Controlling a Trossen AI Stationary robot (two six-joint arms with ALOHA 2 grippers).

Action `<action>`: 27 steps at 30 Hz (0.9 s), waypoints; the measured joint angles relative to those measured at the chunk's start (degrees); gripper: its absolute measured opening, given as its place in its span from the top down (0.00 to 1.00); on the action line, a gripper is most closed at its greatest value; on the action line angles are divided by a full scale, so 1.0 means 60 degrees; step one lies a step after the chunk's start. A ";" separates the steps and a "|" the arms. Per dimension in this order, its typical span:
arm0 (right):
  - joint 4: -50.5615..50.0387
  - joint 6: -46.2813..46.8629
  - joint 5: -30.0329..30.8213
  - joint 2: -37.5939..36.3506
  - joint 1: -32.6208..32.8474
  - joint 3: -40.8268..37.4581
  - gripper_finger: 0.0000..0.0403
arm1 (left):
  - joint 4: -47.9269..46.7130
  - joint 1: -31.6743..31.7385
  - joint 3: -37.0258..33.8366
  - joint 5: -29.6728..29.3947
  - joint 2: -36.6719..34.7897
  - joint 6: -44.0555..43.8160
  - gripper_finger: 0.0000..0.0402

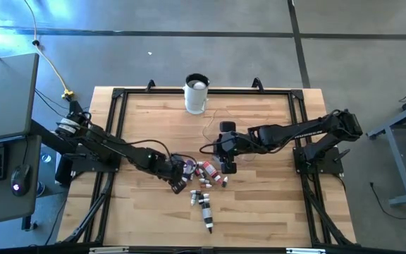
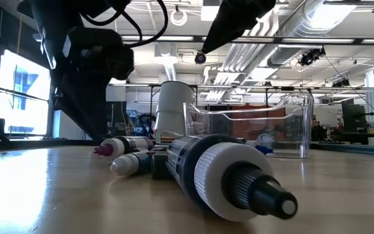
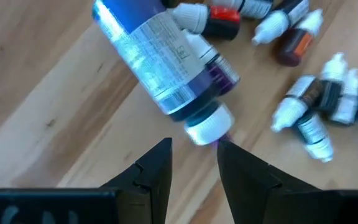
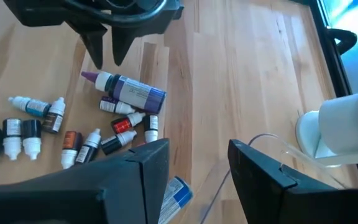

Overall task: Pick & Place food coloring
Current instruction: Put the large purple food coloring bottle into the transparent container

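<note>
Several small food coloring bottles [image 1: 204, 175] with white caps lie on their sides in a loose heap mid-table, also seen in the right wrist view [image 4: 73, 140]. A larger blue-purple bottle [image 3: 166, 56] with a white cap and purple tip lies among them. My left gripper [image 3: 194, 155] is open, slanting down, with its fingertips either side of that bottle's tip [image 3: 219, 138]; I cannot tell whether it touches. My right gripper [image 4: 197, 165] hangs open above the table, right of the heap [image 1: 228, 168]. A blue-labelled bottle [image 4: 176, 193] shows below its fingers.
A tall white cup [image 1: 197, 94] stands at the far edge. A clear bowl [image 2: 252, 127] sits between it and the heap, under the right arm. More bottles [image 1: 204, 208] lie toward the near edge. A black frame [image 1: 118, 99] borders the wooden table.
</note>
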 joint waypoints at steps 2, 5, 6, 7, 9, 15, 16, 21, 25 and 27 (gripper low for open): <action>0.0034 -0.0115 -0.0003 0.0000 0.0000 0.0000 0.61 | 0.0014 -0.0004 0.0000 0.0096 0.0000 -0.0089 0.68; 0.0033 -0.0179 -0.0004 0.0000 0.0000 0.0000 0.61 | 0.0117 -0.0004 0.0000 0.0100 0.0000 -0.0126 0.68; 0.0031 -0.0179 -0.0004 0.0000 0.0000 0.0000 0.61 | 0.0164 -0.0004 0.0000 0.0105 0.0000 -0.0180 0.68; 0.0018 -0.0175 -0.0004 0.0000 0.0000 0.0000 0.61 | 0.0270 -0.0004 0.0000 0.0114 0.0004 -0.0279 0.68; 0.0020 -0.0176 -0.0004 0.0000 0.0000 0.0000 0.61 | 0.0389 -0.0004 0.0004 0.0129 0.0004 -0.0327 0.68; -0.0047 -0.0125 -0.0007 0.0000 0.0000 0.0000 0.61 | 0.0395 -0.0004 0.0004 -0.0005 0.0008 -0.0327 0.68; -0.0040 -0.0128 -0.0007 0.0000 0.0000 0.0000 0.61 | 0.0309 -0.0004 0.0004 -0.0123 0.0008 -0.0327 0.68; -0.0036 -0.0128 -0.0007 0.0000 0.0000 0.0000 0.61 | 0.0267 0.0000 0.0004 -0.0383 0.0008 -0.0327 0.68; -0.0006 -0.0128 -0.0007 0.0000 0.0000 0.0000 0.61 | 0.0283 -0.0004 0.0004 -0.0385 0.0008 -0.0327 0.68; 0.0000 -0.0125 -0.0007 0.0000 0.0000 0.0000 0.61 | 0.0391 -0.0004 0.0009 -0.0388 0.0140 -0.0327 0.68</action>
